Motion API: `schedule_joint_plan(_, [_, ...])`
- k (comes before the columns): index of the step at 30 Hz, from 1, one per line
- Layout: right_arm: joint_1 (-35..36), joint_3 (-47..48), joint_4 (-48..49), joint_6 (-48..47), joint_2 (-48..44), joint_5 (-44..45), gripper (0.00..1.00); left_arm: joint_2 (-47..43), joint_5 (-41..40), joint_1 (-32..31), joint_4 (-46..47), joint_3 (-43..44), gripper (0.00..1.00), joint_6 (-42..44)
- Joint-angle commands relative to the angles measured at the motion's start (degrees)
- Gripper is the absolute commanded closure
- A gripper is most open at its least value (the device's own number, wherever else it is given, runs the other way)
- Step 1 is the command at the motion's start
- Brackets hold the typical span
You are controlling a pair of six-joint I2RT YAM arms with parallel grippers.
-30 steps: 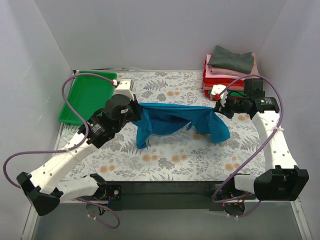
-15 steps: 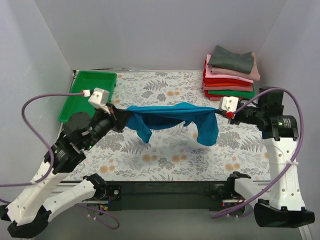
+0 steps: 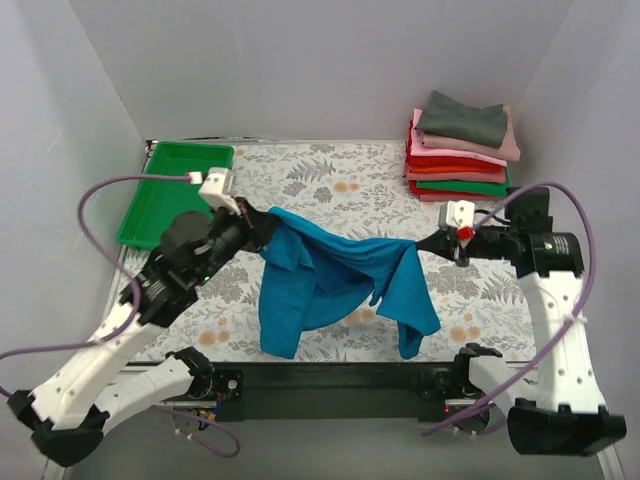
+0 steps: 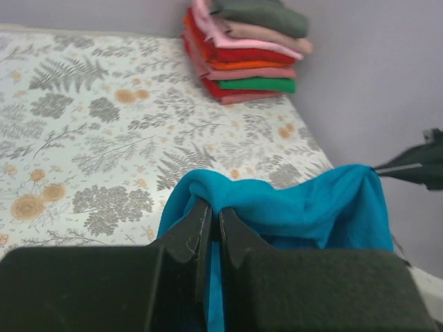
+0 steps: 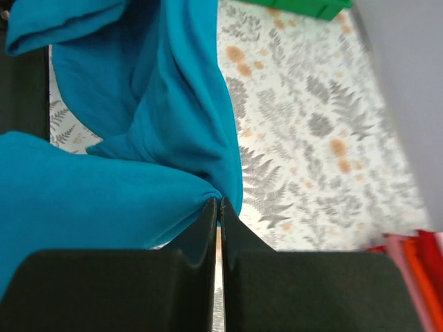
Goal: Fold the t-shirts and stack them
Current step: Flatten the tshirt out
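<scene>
Top external view, near to far.

1. Teal tee [image 3: 330, 285]: unfolded and hung between the two grippers over the near half of the floral table [image 3: 330, 175]. Its top edge sags in the middle. One lobe of cloth hangs below each held end, towards the table's near edge. Whether the hems touch the table cannot be told.
2. Left gripper [image 3: 262, 226]: clamped on the tee's left end. In the left wrist view [image 4: 211, 216] the jaws are pressed together on a bunched fold of the tee [image 4: 311, 207].
3. Right gripper [image 3: 432, 240]: clamped on the tee's right end. In the right wrist view [image 5: 218, 205] the fingers are closed tight on a pinch of the tee [image 5: 145, 90].
4. Tray [image 3: 170, 195]: green, at the far left corner, well apart from the tee.
5. Stack [image 3: 460, 150]: folded tees at the far right corner, grey on top, with pink, red and green layers below.
</scene>
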Motion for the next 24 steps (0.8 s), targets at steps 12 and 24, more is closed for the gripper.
schedule_joint_plan(12, [-2.91, -4.84, 26.04, 24.91, 23.74, 22.78, 0.35, 39.46, 14.31, 23.47, 4.62, 6.24, 0.32, -5.59])
schedule_joint_plan(24, [-1.41, -21.91, 20.69, 21.04, 5.38, 16.10, 0.32, 5.88, 11.56, 23.73, -6.27, -9.30, 0.09, -0.74])
